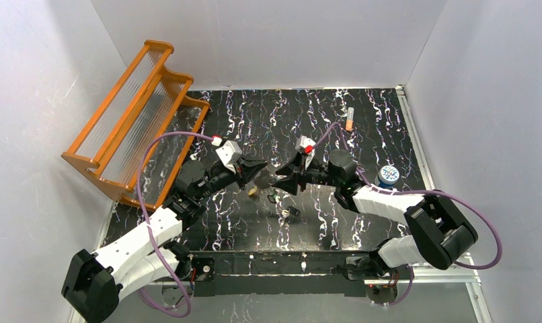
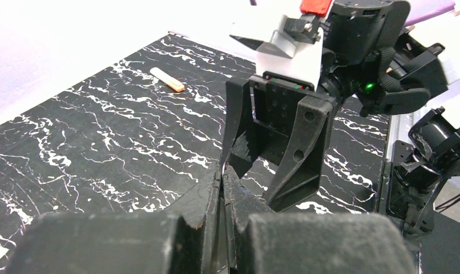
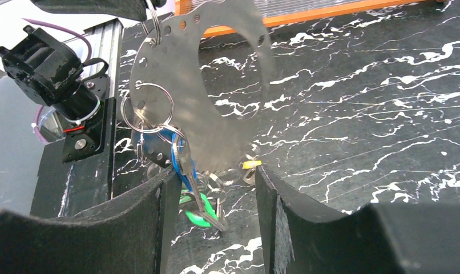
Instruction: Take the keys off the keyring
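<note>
The left tool point(image 2: 222, 181) is pressed together, pinching the keyring point(image 3: 179, 85) at its top; the right tool point(image 3: 213, 191) is spread, flanking the hanging keys point(image 3: 185, 165).

Tabletop point(image 1: 362, 134): black, white marbled veins. Rack point(image 1: 140, 94): orange. Keyring point(image 3: 170, 68): dull grey. Keys point(image 3: 185, 168): blue, green, yellow heads. Tube point(image 1: 350, 118): orange-and-white.

The black, white-veined table point(image 1: 255, 121) bears an orange rack point(image 1: 137, 118) at its far left. Well right of the rack lies an orange-and-white tube point(image 1: 350, 119). Farther right and nearer sits a blue-and-white disc point(image 1: 388, 175). A small dark object point(image 1: 292, 212), too small to identify, lies right of the rack, nearer.
</note>
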Controlling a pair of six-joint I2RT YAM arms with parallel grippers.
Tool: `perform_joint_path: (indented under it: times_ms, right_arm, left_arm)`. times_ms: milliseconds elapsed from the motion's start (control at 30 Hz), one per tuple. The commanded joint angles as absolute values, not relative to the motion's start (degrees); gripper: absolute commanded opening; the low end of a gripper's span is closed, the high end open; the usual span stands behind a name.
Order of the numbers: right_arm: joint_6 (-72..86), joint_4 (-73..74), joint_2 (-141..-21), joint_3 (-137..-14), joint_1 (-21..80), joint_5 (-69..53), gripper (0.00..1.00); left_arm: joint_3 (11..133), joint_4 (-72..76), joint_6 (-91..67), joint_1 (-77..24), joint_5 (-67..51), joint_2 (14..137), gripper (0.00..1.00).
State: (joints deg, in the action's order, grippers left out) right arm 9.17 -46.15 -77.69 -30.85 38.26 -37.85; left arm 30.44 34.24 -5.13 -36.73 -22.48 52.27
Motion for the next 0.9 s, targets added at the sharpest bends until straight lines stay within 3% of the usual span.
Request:
perform_joint_path:
  times_ms: [0, 167, 300, 633, 867]
  right_arm:
    - [8.98, -52.42, -79.45, -31.67, 39.34, -40.43, 0.58]
    - [9.3, -54.36, -80.51, -31.6, 39.59, -40.03, 0.58]
    - [9.92, -56.16, -81.4, -31.74, 39.76, -40.63, 0.5]
    - [5.85, -49.28, -75.78, -30.68, 39.78, -37.08, 0.01]
    - [-1.81, -30.48, -67.29, -33.24, 39.73, -31.48, 0.01]
  left_arm:
    - [30.03, 39.75, -5.96, -36.17, -24.86, 52.4, 0.0]
    - [29.52, 41.49, -7.11, -36.19, -24.92, 52.93, 0.0]
    - [29.23, 42.09, -7.51, -36.21, -24.44, 53.09, 0.0]
    - [28.07, 40.61, -5.41, -35.85, -17.72, 51.4, 0.0]
    - [27.6, 38.66, -3.1, -35.86, -16.77, 50.76, 0.0]
